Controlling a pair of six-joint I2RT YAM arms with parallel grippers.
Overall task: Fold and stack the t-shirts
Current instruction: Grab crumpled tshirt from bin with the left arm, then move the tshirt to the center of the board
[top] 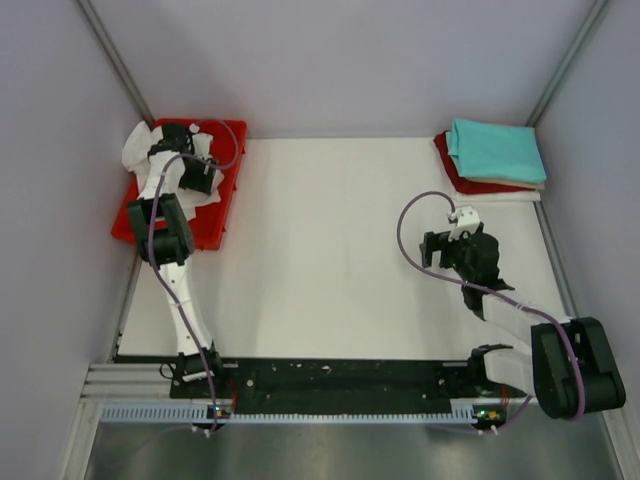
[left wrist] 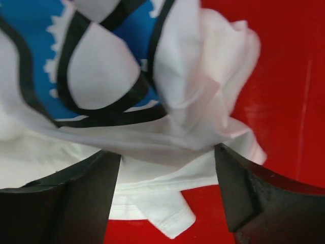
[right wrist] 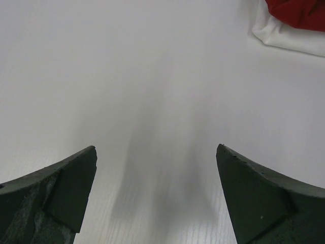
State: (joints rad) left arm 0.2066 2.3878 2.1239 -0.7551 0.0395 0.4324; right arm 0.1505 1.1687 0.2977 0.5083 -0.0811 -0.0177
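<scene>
The white t-shirt [top: 138,150] with the blue-and-black flower print lies crumpled in the red tray [top: 228,190] at the far left. In the left wrist view the shirt [left wrist: 127,91] fills the frame, with a hem corner hanging over the red tray floor [left wrist: 284,101]. My left gripper [left wrist: 167,173] is open, its fingers on either side of the shirt's lower folds. A folded stack sits at the far right: teal shirt [top: 495,150] on top, cream [top: 520,184] and dark red [top: 455,172] beneath. My right gripper [right wrist: 155,175] is open and empty above the bare table.
Grey walls enclose the white table [top: 330,250] on three sides. The right arm [top: 470,255] hovers over the table's right half, short of the stack. A corner of the stack's dark red shirt [right wrist: 299,11] and white cloth [right wrist: 284,38] shows in the right wrist view.
</scene>
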